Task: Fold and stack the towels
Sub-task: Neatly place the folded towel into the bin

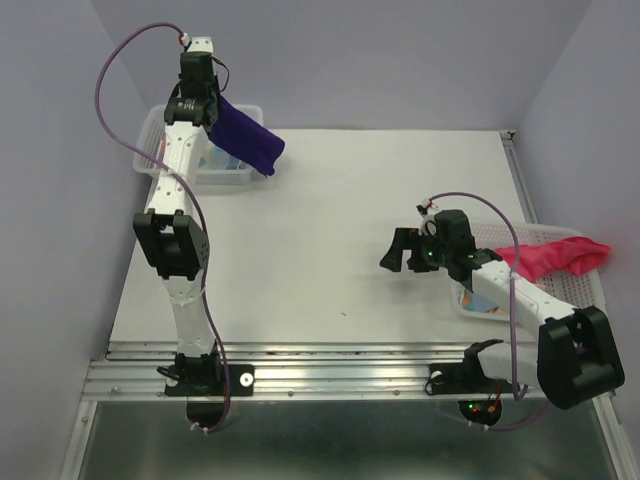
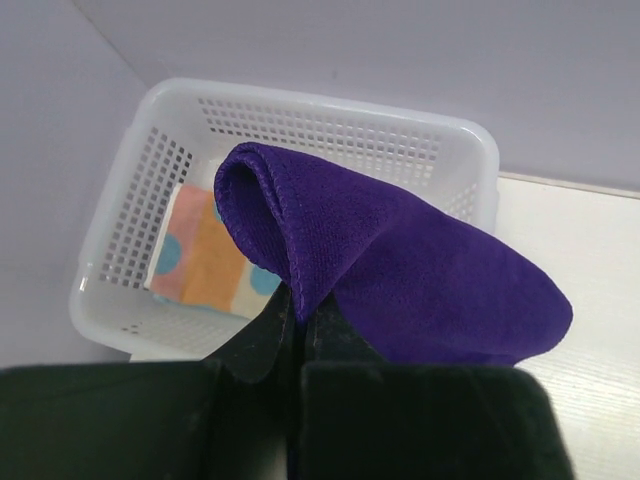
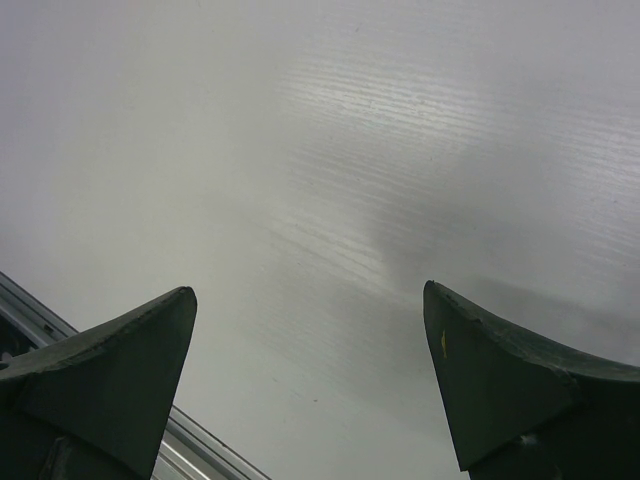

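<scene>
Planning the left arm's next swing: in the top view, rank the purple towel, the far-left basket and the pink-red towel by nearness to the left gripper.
1. purple towel, pinched in the left gripper.
2. far-left basket, directly beneath it.
3. pink-red towel, far right, draped over the other basket.

A white table [image 1: 340, 230] is bounded at its near edge by an aluminium rail [image 1: 330, 365]. One white mesh basket [image 1: 228, 180] is set far from the rail, leftward; a second mesh basket [image 1: 588, 292] is set near the rail's right end.
</scene>
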